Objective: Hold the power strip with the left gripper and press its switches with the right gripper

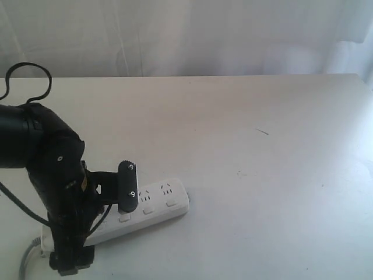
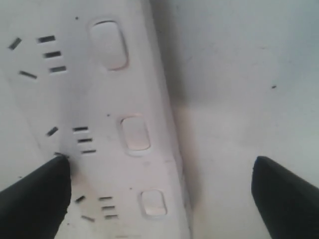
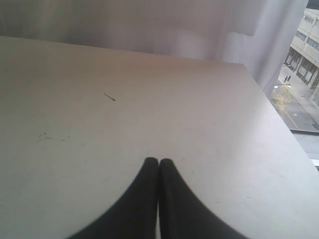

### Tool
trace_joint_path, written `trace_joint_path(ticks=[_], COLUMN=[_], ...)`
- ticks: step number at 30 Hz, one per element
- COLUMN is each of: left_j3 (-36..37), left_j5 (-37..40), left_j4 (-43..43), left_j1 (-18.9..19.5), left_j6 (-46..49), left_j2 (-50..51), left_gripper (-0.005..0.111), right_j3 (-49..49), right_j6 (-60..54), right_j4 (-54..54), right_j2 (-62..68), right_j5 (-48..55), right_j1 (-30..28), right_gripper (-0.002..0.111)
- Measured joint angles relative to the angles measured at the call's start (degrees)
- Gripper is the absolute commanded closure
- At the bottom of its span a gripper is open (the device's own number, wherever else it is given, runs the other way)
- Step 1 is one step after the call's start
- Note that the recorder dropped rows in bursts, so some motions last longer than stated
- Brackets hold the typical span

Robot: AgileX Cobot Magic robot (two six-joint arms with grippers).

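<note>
The left tool [image 2: 160, 167] stands wide open and grips nothing: in its wrist view one finger [image 2: 40, 194] hangs over the socket face of the power strip [image 1: 157, 204] and the other [image 2: 284, 194] over bare desk [image 1: 262, 175] beyond the switch edge; whether either touches, I cannot tell. Risk noted: the jaws do not straddle the strip squarely, so closing from here could set one finger down on the top face and shove or pivot the strip instead of clamping it. The left arm also hides much of the strip, so only some switches [image 1: 148, 209] show. The right tool [image 3: 158, 162] is closed on nothing, over open desk well apart. Pressing before a hold is made would likely slide the strip. The strip lies flat, face up, near the left front. Its long axis runs diagonally, cord [image 1: 23, 268] end nearest, rounded free end toward the middle.
</note>
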Motion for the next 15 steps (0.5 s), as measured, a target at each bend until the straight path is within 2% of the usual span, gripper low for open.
trace_joint_path(ticks=[7,15], left_j3=[0.0,0.0], left_j5=[0.0,0.0], left_j4=[12.0,13.6], left_j1=[0.0,0.0], left_j6=[-12.7,-17.0], left_j2=[0.3,0.9], left_gripper=[0.01,0.01], right_j3=[0.0,0.0], right_j6=[0.0,0.0], right_j4=[0.0,0.0], right_j2=[0.0,0.0], right_j5=[0.0,0.0], right_j1=[0.0,0.0], right_gripper=[0.108,0.108])
